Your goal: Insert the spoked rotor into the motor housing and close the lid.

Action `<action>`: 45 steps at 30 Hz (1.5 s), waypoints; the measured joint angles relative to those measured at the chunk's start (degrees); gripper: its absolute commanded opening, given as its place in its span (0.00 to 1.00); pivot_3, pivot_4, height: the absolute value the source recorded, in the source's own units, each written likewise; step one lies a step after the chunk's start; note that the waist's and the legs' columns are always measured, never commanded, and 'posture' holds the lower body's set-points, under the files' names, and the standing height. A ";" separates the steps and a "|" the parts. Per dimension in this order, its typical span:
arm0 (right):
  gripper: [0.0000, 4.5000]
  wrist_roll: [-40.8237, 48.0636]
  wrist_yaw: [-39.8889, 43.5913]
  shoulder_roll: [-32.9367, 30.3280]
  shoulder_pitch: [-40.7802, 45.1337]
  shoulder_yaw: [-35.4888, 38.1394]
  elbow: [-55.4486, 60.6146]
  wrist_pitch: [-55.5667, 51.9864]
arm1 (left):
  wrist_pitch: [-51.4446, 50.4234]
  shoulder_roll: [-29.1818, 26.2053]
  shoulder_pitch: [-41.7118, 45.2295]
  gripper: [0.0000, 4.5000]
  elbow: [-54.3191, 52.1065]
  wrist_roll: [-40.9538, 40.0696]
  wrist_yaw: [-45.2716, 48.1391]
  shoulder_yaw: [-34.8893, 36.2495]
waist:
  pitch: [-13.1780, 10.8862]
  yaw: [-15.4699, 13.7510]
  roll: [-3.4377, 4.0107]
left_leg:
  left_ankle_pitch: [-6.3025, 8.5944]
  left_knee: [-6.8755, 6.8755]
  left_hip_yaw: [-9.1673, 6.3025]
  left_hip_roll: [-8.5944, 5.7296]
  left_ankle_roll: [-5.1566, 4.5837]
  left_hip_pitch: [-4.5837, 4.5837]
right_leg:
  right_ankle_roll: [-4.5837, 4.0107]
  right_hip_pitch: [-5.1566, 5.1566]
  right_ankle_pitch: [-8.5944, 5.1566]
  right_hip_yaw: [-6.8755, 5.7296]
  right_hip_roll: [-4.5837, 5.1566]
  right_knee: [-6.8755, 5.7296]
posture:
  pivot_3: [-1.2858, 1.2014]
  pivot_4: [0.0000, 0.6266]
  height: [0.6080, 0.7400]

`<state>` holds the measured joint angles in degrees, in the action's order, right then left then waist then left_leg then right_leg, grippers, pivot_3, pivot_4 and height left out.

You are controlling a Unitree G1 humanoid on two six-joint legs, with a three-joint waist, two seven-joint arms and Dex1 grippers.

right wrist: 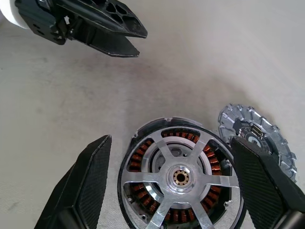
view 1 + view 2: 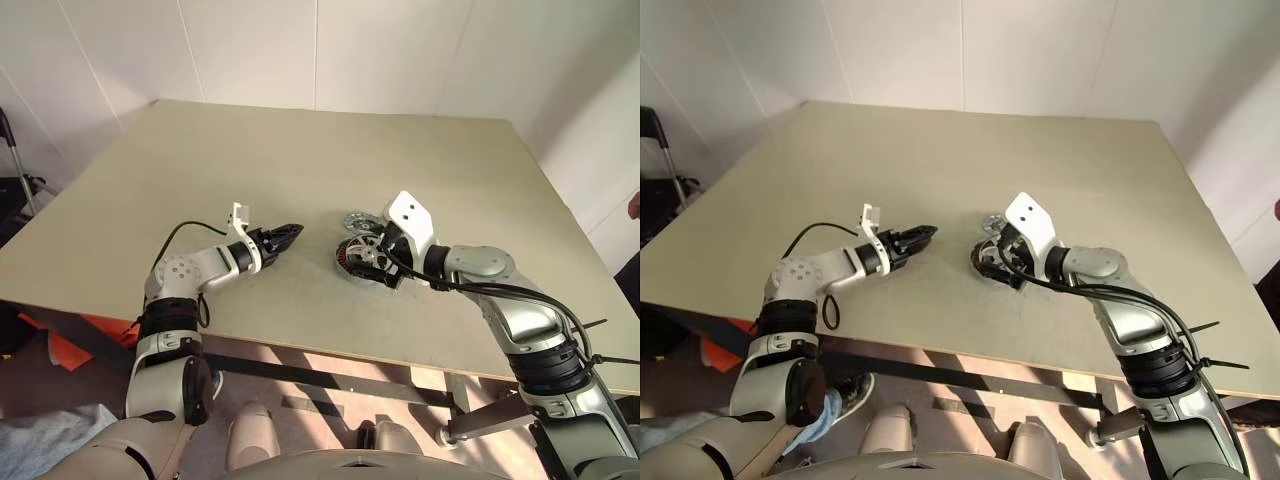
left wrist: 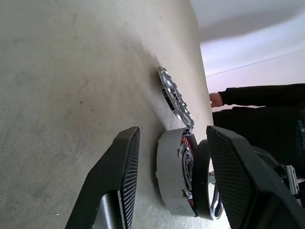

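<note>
Head views: toward the near edge of the counter (image 2: 300, 150), spoked rotor (image 2: 362, 257) sitting tilted on the motor housing (image 2: 349, 266); lid (image 2: 357, 221) lying just behind, toward the far edge, not yet fitted. Right end effector (image 2: 385, 262) right at the housing, far nearer the lid than the left end effector (image 2: 285, 236), parked apart.

Left wrist view: jaws half spread, empty, aimed at the housing's side.

Right wrist view: fingers (image 1: 78, 188) wide apart, straddling the housing, gripping nothing; lid beside the far-side finger. Likely next: close on the rotor and work it into the housing.
</note>
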<state>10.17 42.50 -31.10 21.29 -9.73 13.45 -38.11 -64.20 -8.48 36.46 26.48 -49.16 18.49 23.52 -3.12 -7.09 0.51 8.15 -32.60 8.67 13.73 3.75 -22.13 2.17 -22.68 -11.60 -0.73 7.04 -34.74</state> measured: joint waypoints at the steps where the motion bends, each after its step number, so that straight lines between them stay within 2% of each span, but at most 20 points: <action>1: 1.00 -0.06 -0.09 0.00 0.00 0.00 -0.39 0.13 | 0.02 -0.21 0.00 0.53 0.00 0.00 0.00 0.03 | 0.00 0.00 0.00 | 0.00 0.02 0.00 0.00 0.00 0.00 | 0.00 -0.02 0.00 0.00 0.00 0.01 | 0.52 0.00 1.00; 9: 1.00 -0.26 -0.23 -0.43 -0.02 0.01 -1.01 0.18 | 0.00 -0.30 -0.07 0.53 -0.23 0.00 -0.04 0.08 | 0.00 0.00 0.00 | 0.00 0.04 0.00 -0.01 0.00 0.02 | 0.00 0.00 0.00 0.00 0.00 0.01 | 0.52 0.00 1.00; 12: 0.87 -0.34 -0.23 -1.01 -0.33 0.03 -1.02 0.31 | 0.00 -0.27 -0.08 0.53 -0.22 0.00 -0.05 0.08 | 0.00 0.00 0.00 | 0.00 0.04 0.00 -0.01 0.00 0.02 | 0.00 0.00 0.00 0.00 0.00 0.01 | 0.52 0.00 1.00; 17: 0.48 -0.56 -0.50 -1.39 -1.48 0.05 -1.02 1.43 | 0.00 -0.28 -0.08 0.53 -0.19 0.08 -0.05 0.04 | 0.00 -0.01 0.00 | 0.00 0.05 0.00 0.00 0.00 0.01 | 0.00 -0.01 0.00 0.00 0.00 0.02 | 0.52 0.00 1.00; 26: 0.48 -1.06 -1.31 -1.39 -1.66 0.05 -1.37 1.90 | 0.01 -0.28 -0.08 0.53 -0.11 0.22 -0.02 0.00 | 0.00 0.00 0.00 | 0.00 0.04 0.00 -0.01 0.00 0.02 | 0.00 0.00 0.00 0.00 0.00 0.01 | 0.52 0.00 1.00; 32: 0.06 -0.94 -1.14 -1.38 -1.66 0.06 -1.55 1.97 | 0.02 -0.32 -0.08 0.53 -0.11 0.26 -0.01 0.01 | 0.00 0.00 0.00 | 0.00 0.04 0.00 -0.01 0.00 0.02 | 0.00 0.00 0.00 0.00 0.00 0.02 | 0.52 0.00 1.00; 45: 0.06 0.07 -0.91 -1.38 -0.16 0.12 -0.74 0.77 | 0.10 -0.31 -0.08 0.53 -0.11 0.36 0.01 -0.05 | 0.00 0.04 0.00 | 0.00 0.05 0.00 0.00 0.00 0.01 | 0.00 -0.02 0.00 0.00 0.00 0.01 | 0.52 0.00 1.00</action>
<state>10.23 41.59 -32.48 21.13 -9.61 12.71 -37.34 -64.10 -8.79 36.38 26.37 -48.80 18.49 23.47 -3.12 -7.05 0.52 8.15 -32.55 8.67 13.72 3.75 -22.12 2.17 -22.70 -11.60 -0.73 7.04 -34.72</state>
